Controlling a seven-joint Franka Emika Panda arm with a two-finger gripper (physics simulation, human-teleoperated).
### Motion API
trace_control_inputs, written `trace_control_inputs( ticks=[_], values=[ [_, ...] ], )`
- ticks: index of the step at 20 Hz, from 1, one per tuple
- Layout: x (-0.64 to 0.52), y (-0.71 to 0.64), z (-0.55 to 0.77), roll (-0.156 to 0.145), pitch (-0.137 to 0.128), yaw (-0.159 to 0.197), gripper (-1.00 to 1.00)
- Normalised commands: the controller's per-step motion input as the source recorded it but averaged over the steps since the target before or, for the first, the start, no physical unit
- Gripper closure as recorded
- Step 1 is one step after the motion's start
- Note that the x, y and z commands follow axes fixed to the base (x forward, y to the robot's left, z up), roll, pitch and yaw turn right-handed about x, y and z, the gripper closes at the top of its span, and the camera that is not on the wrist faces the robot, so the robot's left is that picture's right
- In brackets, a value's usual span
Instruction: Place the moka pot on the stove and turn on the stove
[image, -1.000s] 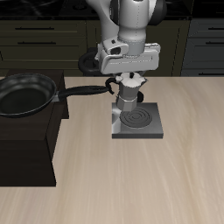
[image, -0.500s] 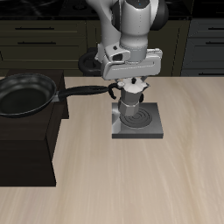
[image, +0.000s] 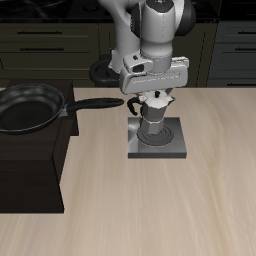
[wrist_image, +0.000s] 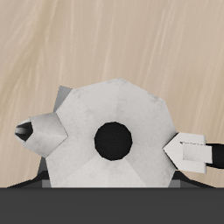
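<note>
**A:** Start at the left; what sits there?

**B:** A black frying pan rests on top of the dark cabinet, its handle reaching right toward the middle of the table; nothing there differs from a second ago.

**A:** And in the middle?

**B:** That is where the change is; the gripper is lower than it was a second ago, and the moka pot it carries is lower with it; the pot covers part of the coil, as it did before; its base sits over the stove, touching or very nearly so; I cannot tell which from the outside view.

**A:** Is the gripper holding the pot?

**B:** Yes; in the wrist view the pot fills the space under the gripper, with its spout at one side and its handle at the opposite side, though the fingers do not show clearly against it; the pot stands upright, its black lid knob facing the camera.

**A:** What does that mean for the task?

**B:** I judge the placing nearly done; letting go looks like the next step, once the base is settled; the stove's own knob is hidden behind the pot here, so turning it on is not yet done as far as I can see.

**A:** Anything at the right?

**B:** Only bare tabletop.
</note>
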Motion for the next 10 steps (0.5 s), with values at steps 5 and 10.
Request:
trace_control_inputs(
  ticks=[5,10],
  values=[
    [0.08,0.03,-0.04,-0.002,0.01,-0.002,1.0],
    [0.05,0.0,-0.04,-0.001,0.011,0.0,1.0]
  ],
)
